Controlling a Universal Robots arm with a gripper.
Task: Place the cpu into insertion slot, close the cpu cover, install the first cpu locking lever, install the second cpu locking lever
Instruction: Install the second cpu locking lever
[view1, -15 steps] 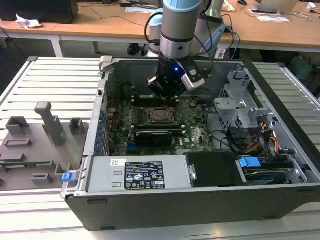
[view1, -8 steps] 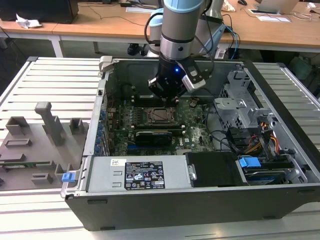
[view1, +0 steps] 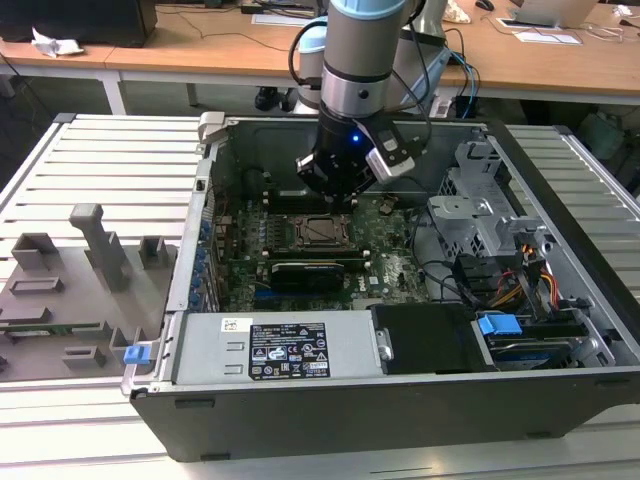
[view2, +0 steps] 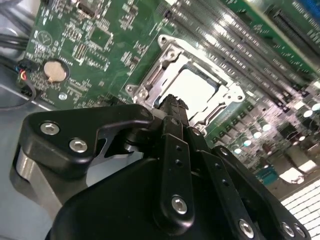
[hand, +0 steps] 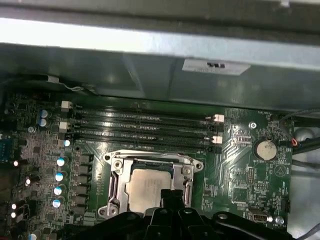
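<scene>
- Exterior view: gripper (view1: 335, 197) lowered into the open computer case (view1: 560, 400), just above the cpu (view1: 320, 229) seated in the insertion slot (view1: 300, 236) on the motherboard (view1: 390, 270).
- Second wrist view: fingers (view2: 172, 107) pressed together, clenched on nothing, tips at the edge of the cpu cover (view2: 227, 97) lying down around the cpu (view2: 197, 87).
- First wrist view: cpu (hand: 145, 187) framed by the cpu cover (hand: 116, 172), beside the memory slots (hand: 145, 125).

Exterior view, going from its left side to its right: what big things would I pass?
Grey plastic fixture tray → open computer case's left wall → green motherboard with the cpu under the arm's gripper → silvery drive cage → coloured cables.
</scene>
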